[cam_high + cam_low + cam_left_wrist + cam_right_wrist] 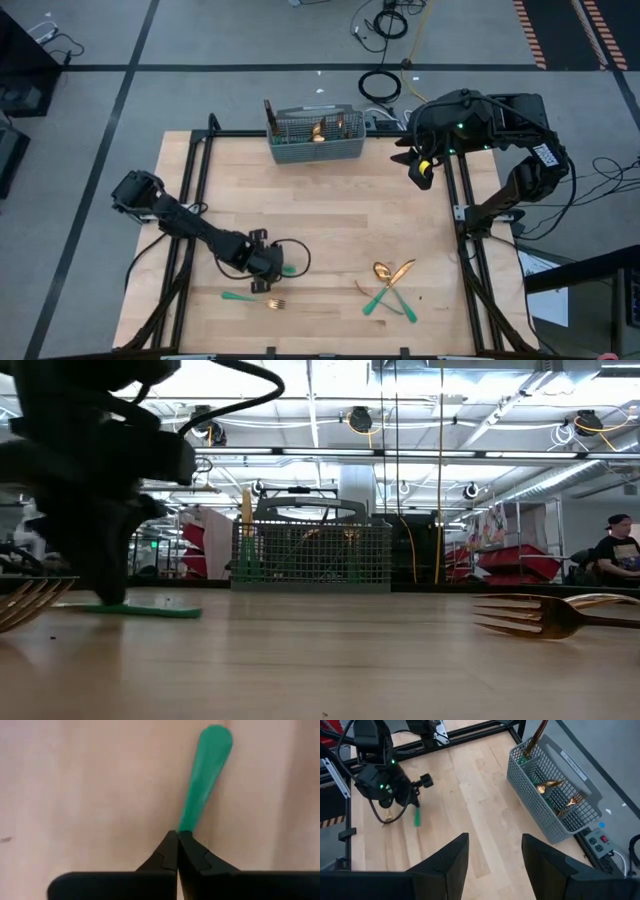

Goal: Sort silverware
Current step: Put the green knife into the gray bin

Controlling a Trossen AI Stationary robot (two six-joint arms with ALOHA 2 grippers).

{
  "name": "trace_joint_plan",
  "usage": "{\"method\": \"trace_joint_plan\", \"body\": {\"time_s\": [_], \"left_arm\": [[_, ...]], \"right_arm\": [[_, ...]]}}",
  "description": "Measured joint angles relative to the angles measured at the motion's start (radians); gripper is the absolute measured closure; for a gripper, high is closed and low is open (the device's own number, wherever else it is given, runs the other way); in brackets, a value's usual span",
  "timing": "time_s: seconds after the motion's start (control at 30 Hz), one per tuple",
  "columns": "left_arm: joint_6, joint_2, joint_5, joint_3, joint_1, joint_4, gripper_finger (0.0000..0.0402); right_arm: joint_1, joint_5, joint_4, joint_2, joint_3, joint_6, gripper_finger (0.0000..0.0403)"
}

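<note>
My left gripper [268, 262] stands near the table's front left, pointing steeply down and shut on one piece of silverware. Its teal-green handle [205, 775] sticks out from the fingertips; its head is hidden under the gripper. A fork [255, 299] lies flat just nearer the front edge. Several more pieces [390, 287] lie crossed in a heap at the front right. The grey mesh caddy [316, 137] at the far middle holds some gold-headed pieces. My right gripper [492, 865] hangs open high over the far right corner, holding nothing. My left gripper pinches the green handle [183, 826] between its two fingertips, coming from above and pointing steeply down. The handle's wide free end [216, 739] reaches out past the tips. In the low view the handle [140, 610] lies flat on the table.
Black frame rails [195, 200] run along the table's left and right sides. In the low view a fork [545, 616] lies at the right and tines [30, 600] at the left. A person [620, 552] sits far behind the table. Bare wood [330, 215] spans the middle.
</note>
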Motion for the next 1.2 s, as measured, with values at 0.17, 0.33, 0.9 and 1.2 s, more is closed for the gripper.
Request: {"method": "trace_joint_plan", "body": {"time_s": [0.17,0.33,0.9,1.2], "left_arm": [[0.012,-0.007,-0.031,0.041,0.052,-0.07,0.0401],[0.061,-0.008,-0.035,0.106,0.066,-0.189,0.0395],[0.046,-0.191,-0.077,0.063,0.058,-0.356,0.0241],[0.046,-0.185,-0.026,-0.046,0.058,-0.218,0.018]], "right_arm": [[0.0,0.0,0.0,0.0,0.0,-0.007,0.0229],[0.0,0.0,0.0,0.0,0.0,-0.007,0.0229],[0.0,0.0,0.0,0.0,0.0,-0.058,0.0229],[0.0,0.0,0.0,0.0,0.0,-0.057,0.0229]]}}
